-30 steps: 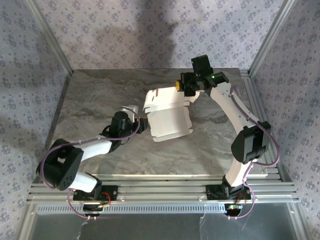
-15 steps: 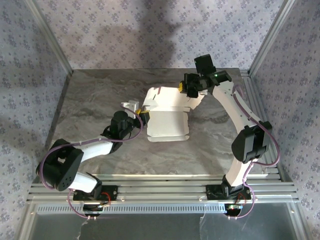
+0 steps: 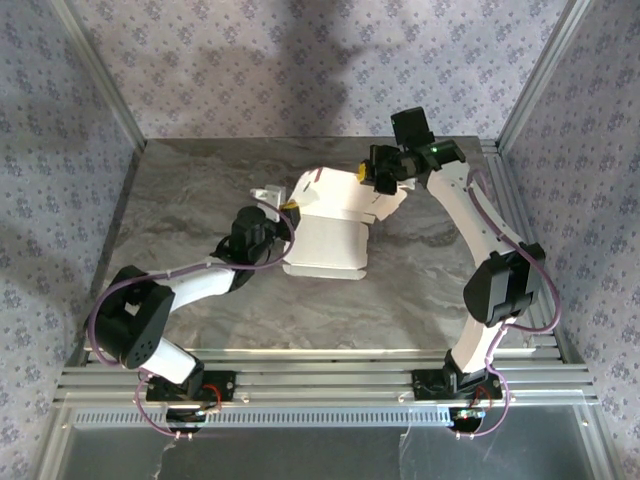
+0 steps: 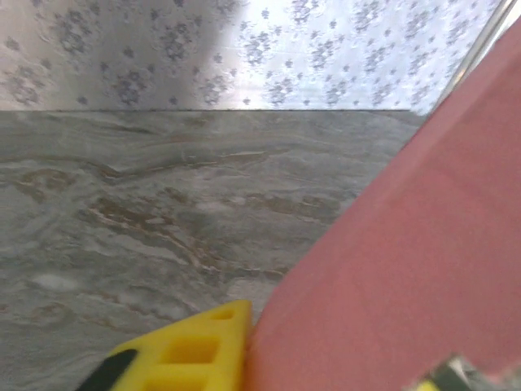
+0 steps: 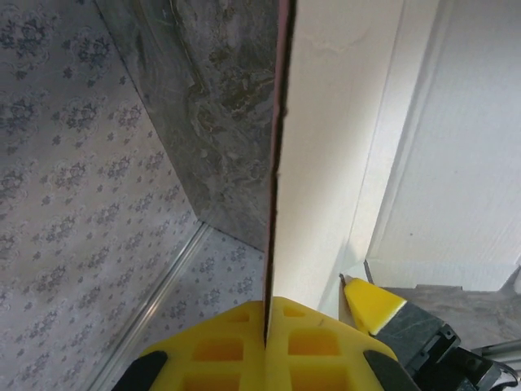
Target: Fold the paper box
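Observation:
The paper box (image 3: 330,228) is a half-folded sheet in the middle of the table, pale side up in the top view. Its back panel stands on edge. My right gripper (image 3: 364,174) is shut on that panel's far edge; the right wrist view shows the thin card (image 5: 326,163) pinched between the two yellow pads (image 5: 232,346). My left gripper (image 3: 287,205) is at the sheet's left end. In the left wrist view a yellow finger (image 4: 191,350) presses against the pink face (image 4: 407,261). Its other fingertip (image 5: 370,305) lies on the pale side, and it is still closing on the card.
The grey marbled table (image 3: 200,190) is fenced by flower-patterned walls and slanted aluminium posts (image 3: 105,90) at left and right. A slotted metal rail (image 3: 320,380) runs along the near edge by the arm bases. Bare table lies left and in front of the sheet.
My left gripper has risen a little at the sheet's left end and is closing on it. The flat near panel has slid left. My right gripper has hardly moved.

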Robot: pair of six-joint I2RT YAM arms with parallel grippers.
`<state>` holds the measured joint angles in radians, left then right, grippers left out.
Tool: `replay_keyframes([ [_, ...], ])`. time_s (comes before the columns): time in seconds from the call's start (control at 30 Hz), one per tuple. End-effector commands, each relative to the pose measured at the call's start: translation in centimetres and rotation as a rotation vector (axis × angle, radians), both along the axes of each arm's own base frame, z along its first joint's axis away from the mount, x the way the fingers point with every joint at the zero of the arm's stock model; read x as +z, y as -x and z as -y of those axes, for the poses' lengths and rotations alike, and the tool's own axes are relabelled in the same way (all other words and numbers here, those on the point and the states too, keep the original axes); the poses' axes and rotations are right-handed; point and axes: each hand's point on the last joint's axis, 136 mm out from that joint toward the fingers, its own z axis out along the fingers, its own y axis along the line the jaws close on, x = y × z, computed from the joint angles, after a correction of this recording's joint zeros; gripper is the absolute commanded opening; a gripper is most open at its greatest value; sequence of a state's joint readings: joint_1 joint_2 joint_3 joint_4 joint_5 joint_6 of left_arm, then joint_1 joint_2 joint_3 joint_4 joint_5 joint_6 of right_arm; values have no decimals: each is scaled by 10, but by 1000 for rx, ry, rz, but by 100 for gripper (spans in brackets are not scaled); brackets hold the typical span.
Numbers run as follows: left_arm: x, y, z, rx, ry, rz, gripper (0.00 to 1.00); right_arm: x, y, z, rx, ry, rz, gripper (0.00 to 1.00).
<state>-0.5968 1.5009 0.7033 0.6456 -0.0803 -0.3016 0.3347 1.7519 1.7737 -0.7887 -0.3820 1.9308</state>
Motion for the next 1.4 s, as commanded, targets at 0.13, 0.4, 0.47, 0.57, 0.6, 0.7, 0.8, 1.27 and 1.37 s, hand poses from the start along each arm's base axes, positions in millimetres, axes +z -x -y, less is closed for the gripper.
replay_keyframes([
  [0.13, -6, 6, 5, 52, -183, -35, 4, 13, 1, -3, -21, -33, 3, 0],
  [0.4, -16, 6, 2, 262, -554, -33, 6, 13, 4, -14, -15, -45, -5, 0],
  [0.47, -22, 5, 3, 315, -677, -52, 9, 12, 4, -16, -15, -47, -5, 0],
  [0.57, -33, 3, 11, 325, -751, -80, 11, 12, 3, -16, -18, -48, -3, 0],
  [0.6, -35, 4, 14, 324, -757, -77, 11, 11, 3, -16, -20, -47, -4, 0],
  [0.7, -33, 6, 14, 331, -734, -76, 21, 9, 3, -13, -23, -40, 2, 0],
  [0.8, -16, 11, 5, 363, -683, -65, 43, 5, 1, -9, -21, -22, 17, 0],
  [1.27, 105, 116, 3, -356, -43, 1, 56, -28, -4, 10, 110, 89, 36, 0],
  [1.37, 96, 99, -17, -313, -110, 43, 54, -35, -3, 8, 115, 74, 22, 0],
])
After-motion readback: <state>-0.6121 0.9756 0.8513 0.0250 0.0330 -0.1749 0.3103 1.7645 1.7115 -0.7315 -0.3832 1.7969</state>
